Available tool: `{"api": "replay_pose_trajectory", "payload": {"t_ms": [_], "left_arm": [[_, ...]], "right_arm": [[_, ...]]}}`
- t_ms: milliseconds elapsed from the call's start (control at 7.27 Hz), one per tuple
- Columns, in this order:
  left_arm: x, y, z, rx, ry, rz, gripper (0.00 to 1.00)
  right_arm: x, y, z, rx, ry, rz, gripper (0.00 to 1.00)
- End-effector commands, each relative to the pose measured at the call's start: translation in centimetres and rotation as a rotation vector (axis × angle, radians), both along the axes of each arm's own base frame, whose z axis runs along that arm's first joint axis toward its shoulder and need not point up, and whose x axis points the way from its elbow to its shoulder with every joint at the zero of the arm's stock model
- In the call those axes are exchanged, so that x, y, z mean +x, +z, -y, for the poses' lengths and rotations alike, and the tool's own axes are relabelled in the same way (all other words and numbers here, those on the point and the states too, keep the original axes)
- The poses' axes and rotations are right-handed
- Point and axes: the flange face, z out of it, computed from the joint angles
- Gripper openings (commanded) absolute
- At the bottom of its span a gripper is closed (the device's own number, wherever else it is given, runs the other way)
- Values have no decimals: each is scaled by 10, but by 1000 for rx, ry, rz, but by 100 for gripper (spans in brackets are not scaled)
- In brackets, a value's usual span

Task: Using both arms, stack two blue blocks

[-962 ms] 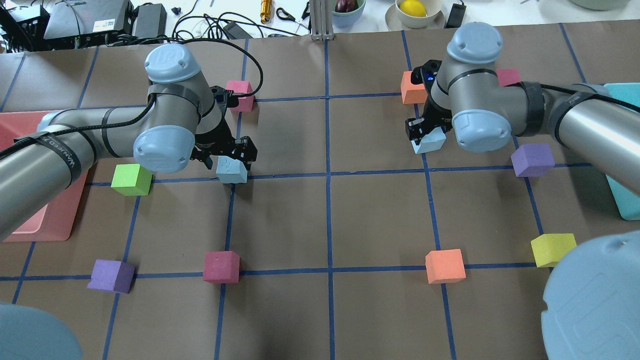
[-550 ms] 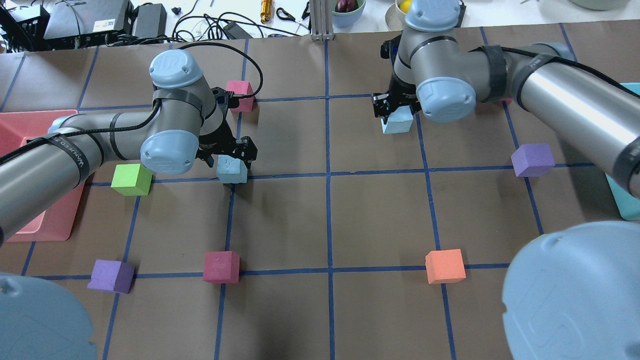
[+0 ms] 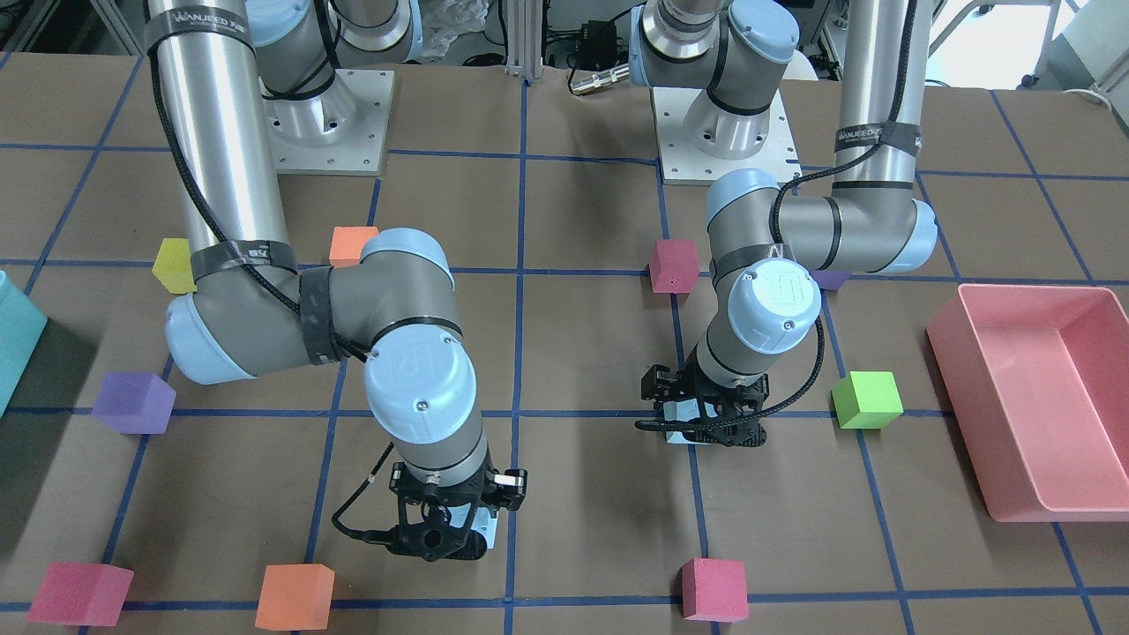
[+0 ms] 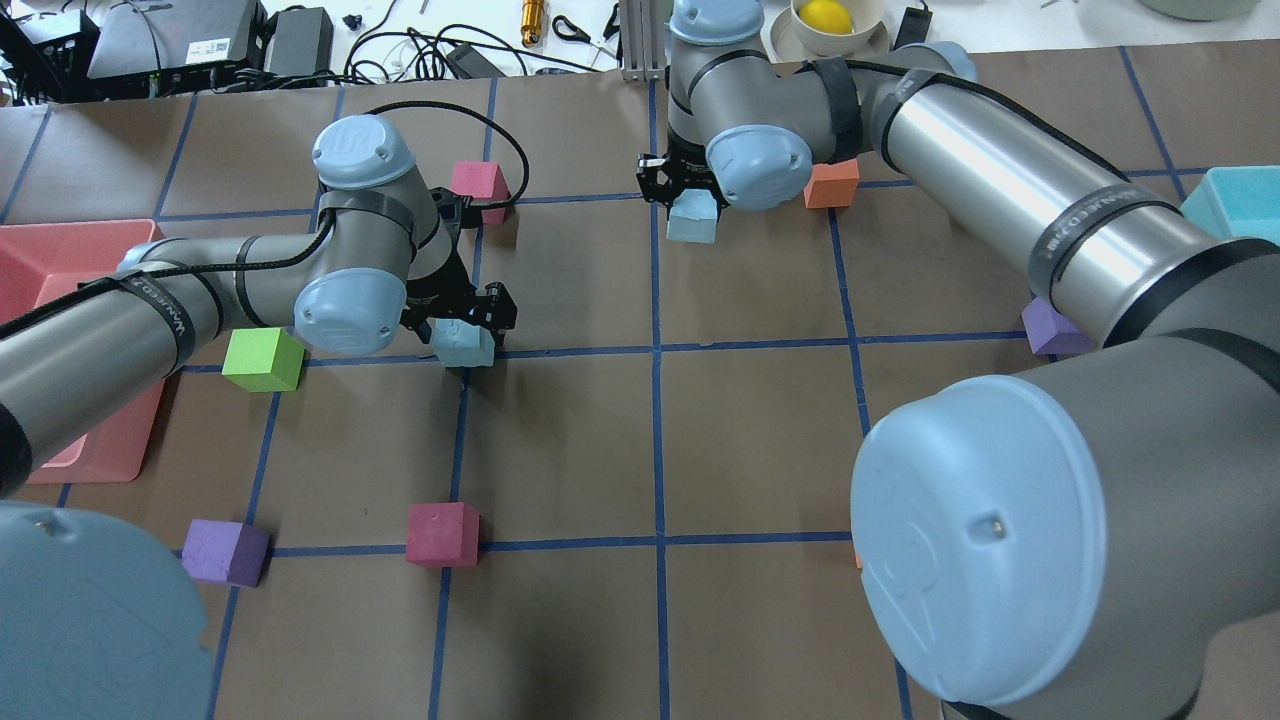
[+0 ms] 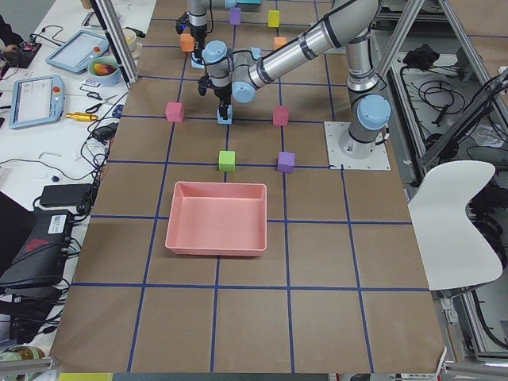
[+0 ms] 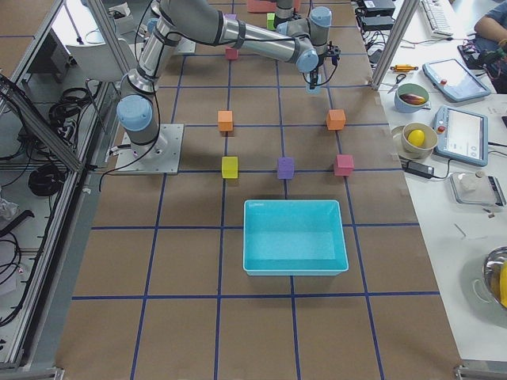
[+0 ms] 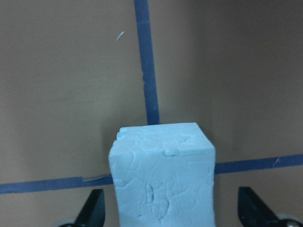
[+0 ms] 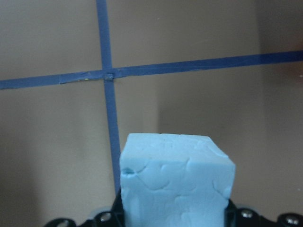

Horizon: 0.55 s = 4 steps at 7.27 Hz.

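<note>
One pale blue block (image 4: 466, 346) sits on the table at a tape crossing. My left gripper (image 4: 463, 325) is low over it, open, one finger on each side. In the left wrist view the block (image 7: 163, 175) stands between the fingertips (image 7: 93, 208) with a gap on the right side. My right gripper (image 4: 690, 205) is shut on the other blue block (image 4: 692, 222) and holds it above the table near the centre tape line at the far side. That block is in the lower middle of the right wrist view (image 8: 177, 182). In the front view the right gripper (image 3: 450, 529) hides most of its block (image 3: 487, 527).
A green cube (image 4: 262, 358) lies left of the left gripper and a pink-red cube (image 4: 478, 182) beyond it. An orange cube (image 4: 832, 184) sits right of the right gripper. Magenta (image 4: 442, 534) and purple (image 4: 225, 551) cubes lie nearer me. There is a pink tray (image 4: 40, 260) at left and a teal bin (image 4: 1235, 200) at right.
My right arm has carried its blue block leftward and farther from me, from the right half to near the centre line. My left gripper has stayed around its block.
</note>
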Motion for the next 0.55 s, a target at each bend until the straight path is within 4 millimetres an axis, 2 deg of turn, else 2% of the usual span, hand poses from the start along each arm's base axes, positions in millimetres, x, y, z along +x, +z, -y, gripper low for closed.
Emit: {"api": "replay_pose_trajectory", "payload": {"t_ms": [0, 138, 275, 412], "left_arm": [[0, -1, 0, 0, 4, 0, 98], [0, -2, 0, 2, 4, 0, 98], [0, -1, 1, -1, 14, 1, 98], [0, -2, 0, 2, 17, 1, 97]], "right_arm": [[28, -20, 1, 18, 32, -4, 2], [30, -24, 1, 30, 25, 20, 9], [32, -31, 1, 43, 24, 32, 10], [32, -35, 1, 49, 35, 32, 16]]}}
